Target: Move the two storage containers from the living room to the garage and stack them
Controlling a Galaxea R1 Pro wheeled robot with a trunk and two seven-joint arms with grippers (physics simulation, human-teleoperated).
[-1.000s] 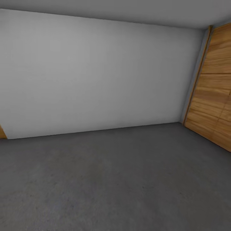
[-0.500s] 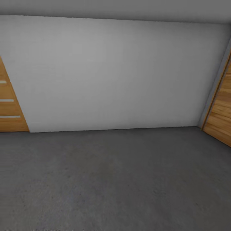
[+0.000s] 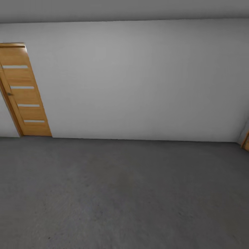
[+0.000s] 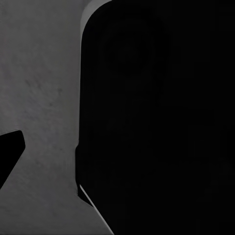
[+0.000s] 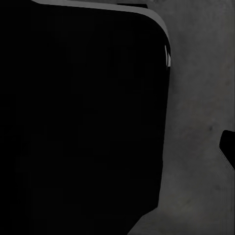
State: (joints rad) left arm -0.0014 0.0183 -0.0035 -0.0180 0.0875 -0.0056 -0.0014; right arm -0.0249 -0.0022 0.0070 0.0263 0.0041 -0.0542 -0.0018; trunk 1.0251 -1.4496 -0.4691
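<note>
I am in the garage, facing a plain grey-white wall (image 3: 138, 79) over the dark grey concrete floor (image 3: 124, 193). The storage containers are out of view. In the left wrist view a large black part of my own body (image 4: 156, 117) hangs over the concrete, and a dark fingertip (image 4: 10, 152) pokes in at the edge. The right wrist view has the same black bulk (image 5: 83, 117) above the floor, with another dark fingertip (image 5: 228, 147) at the frame's edge. Whether either gripper is open or shut cannot be made out.
A narrow wooden door (image 3: 24, 90) with pale horizontal slits stands at the wall's left end. A sliver of the wide plank door (image 3: 246, 141) shows at the far right. Bare concrete stretches from me to the wall.
The head camera has swung left: the wide plank door has slid almost out at the right, and the narrow wooden door has come into view at the left.
</note>
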